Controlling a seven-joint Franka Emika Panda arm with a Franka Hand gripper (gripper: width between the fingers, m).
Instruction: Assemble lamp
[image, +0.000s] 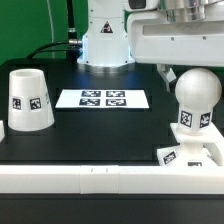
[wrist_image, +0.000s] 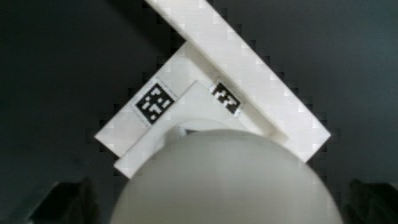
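The lamp's round-headed white bulb (image: 195, 98) stands upright on the flat square base (image: 187, 155) at the exterior view's right, next to the front rail. Its stem carries a tag. My gripper (image: 192, 72) hangs just above the bulb's head, open, with one finger (image: 168, 72) showing beside it. In the wrist view the bulb (wrist_image: 214, 175) fills the space between my gripper's (wrist_image: 214, 208) dark fingers (wrist_image: 64, 200), with a gap on each side. The tagged base (wrist_image: 169, 110) lies under it. The tapered shade (image: 30, 100) stands alone at the exterior view's left.
The marker board (image: 102, 98) lies flat in the middle of the black table. A white rail (image: 90, 180) runs along the front edge. The arm's white pedestal (image: 105, 40) stands at the back.
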